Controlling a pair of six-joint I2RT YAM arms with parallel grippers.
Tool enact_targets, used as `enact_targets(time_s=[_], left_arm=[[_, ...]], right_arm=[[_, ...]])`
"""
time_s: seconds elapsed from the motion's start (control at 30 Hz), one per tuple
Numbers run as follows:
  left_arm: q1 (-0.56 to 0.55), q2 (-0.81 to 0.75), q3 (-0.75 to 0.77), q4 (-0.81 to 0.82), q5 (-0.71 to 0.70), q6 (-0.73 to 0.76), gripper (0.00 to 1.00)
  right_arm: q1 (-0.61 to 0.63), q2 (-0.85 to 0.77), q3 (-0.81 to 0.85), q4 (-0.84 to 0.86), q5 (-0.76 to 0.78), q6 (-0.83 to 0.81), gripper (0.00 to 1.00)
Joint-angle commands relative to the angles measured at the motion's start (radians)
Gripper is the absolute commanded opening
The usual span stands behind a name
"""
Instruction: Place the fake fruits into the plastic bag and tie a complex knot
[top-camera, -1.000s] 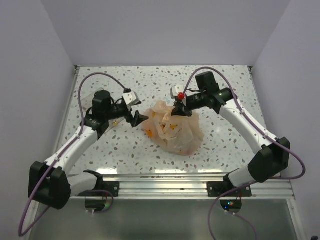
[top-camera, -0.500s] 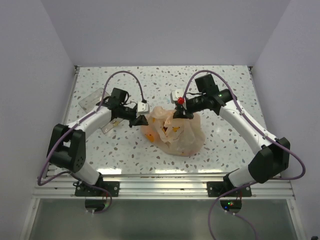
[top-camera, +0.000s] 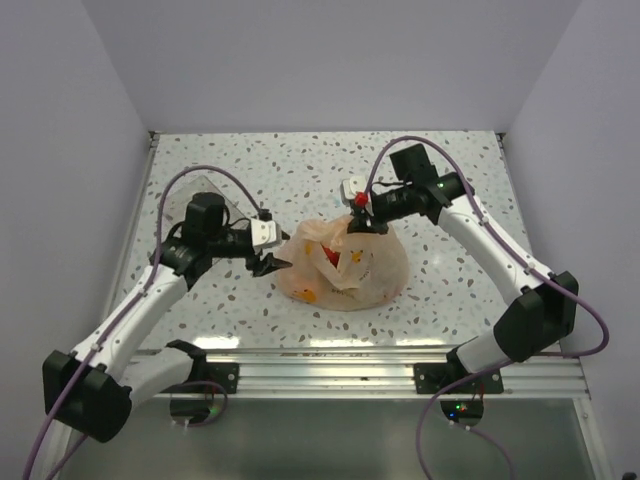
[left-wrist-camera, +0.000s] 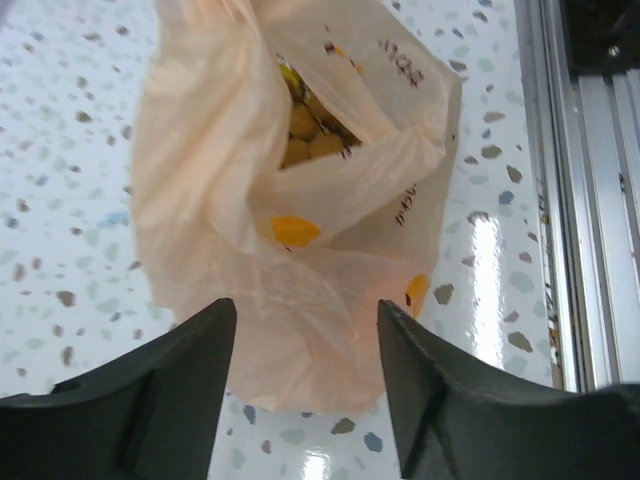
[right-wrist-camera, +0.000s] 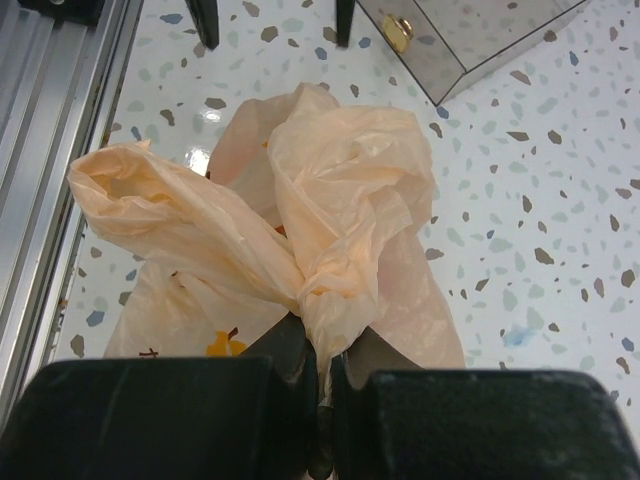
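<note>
Right wrist view: my right gripper (right-wrist-camera: 318, 348) has jaws clenched on the plastic bag (right-wrist-camera: 335, 200), which lies on the desk (top-camera: 450, 180) with the fake fruits (left-wrist-camera: 305, 135) inside. My left gripper (left-wrist-camera: 305, 345) is released. Knotting looks next, so I'd catch a handle.

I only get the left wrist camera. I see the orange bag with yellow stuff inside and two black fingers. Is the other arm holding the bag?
Observer: Yes. The right tool is shut on a twisted bunch of plastic at the top of the plastic bag.
Operator: Is there anything red in there? I only see yellow.
Observer: Yes. From the top camera, a red fruit shows through the thin plastic near the middle of the bag.
</note>
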Motion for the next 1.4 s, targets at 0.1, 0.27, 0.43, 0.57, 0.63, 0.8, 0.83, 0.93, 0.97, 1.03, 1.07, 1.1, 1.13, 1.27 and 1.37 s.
enact_targets(time_s=[0.1, 0.27, 0.43, 0.57, 0.63, 0.8, 0.83, 0.93, 0.97, 1.03, 1.07, 1.1, 1.13, 1.27, 1.37], left_arm=[[-0.088, -0.077, 0.126, 0.226, -0.085, -0.138, 0.71], [-0.25, -0.07, 0.103, 0.36, -0.229, -0.079, 0.84], [-0.343, -0.03, 0.097, 0.452, -0.263, 0.02, 0.84], [-0.391, 0.01, 0.118, 0.417, -0.234, 0.091, 0.77], [-0.419, 0.028, 0.129, 0.392, -0.231, 0.123, 0.73], [-0.429, 0.039, 0.13, 0.354, -0.241, 0.119, 0.51], [-0.431, 0.033, 0.129, 0.363, -0.255, 0.096, 0.34], [-0.431, 0.015, 0.124, 0.349, -0.283, 0.074, 0.08], [-0.431, 0.007, 0.121, 0.341, -0.289, 0.071, 0.0], [-0.429, -0.02, 0.094, 0.332, -0.306, 0.05, 0.0], [-0.429, -0.028, 0.084, 0.328, -0.309, 0.039, 0.0], [-0.429, -0.039, 0.075, 0.321, -0.309, 0.033, 0.0], [-0.431, -0.056, 0.055, 0.317, -0.313, 0.03, 0.0], [-0.428, -0.086, 0.022, 0.276, -0.339, 0.03, 0.0], [-0.429, -0.114, -0.003, 0.269, -0.364, 0.021, 0.0]], right_arm=[[-0.003, -0.052, -0.026, -0.006, -0.027, 0.022, 0.0], [0.0, -0.066, -0.044, 0.025, -0.036, 0.055, 0.0], [0.0, -0.077, -0.051, 0.012, -0.041, 0.058, 0.0], [-0.002, -0.083, -0.061, 0.014, -0.046, 0.062, 0.0], [-0.002, -0.084, -0.058, 0.015, -0.044, 0.065, 0.0], [-0.002, -0.09, -0.054, 0.002, -0.038, 0.058, 0.0], [-0.002, -0.092, -0.054, 0.0, -0.036, 0.058, 0.0], [0.0, -0.095, -0.051, -0.02, -0.03, 0.047, 0.0], [-0.002, -0.098, -0.048, -0.021, -0.024, 0.047, 0.0], [0.0, -0.104, -0.049, -0.028, -0.006, 0.045, 0.0], [-0.002, -0.112, -0.054, -0.028, -0.004, 0.044, 0.0], [-0.003, -0.115, -0.054, -0.028, -0.003, 0.045, 0.0], [-0.003, -0.118, -0.055, -0.028, 0.0, 0.045, 0.01], [-0.003, -0.133, -0.057, -0.031, 0.022, 0.047, 0.02], [-0.005, -0.146, -0.055, -0.034, 0.04, 0.049, 0.02]])
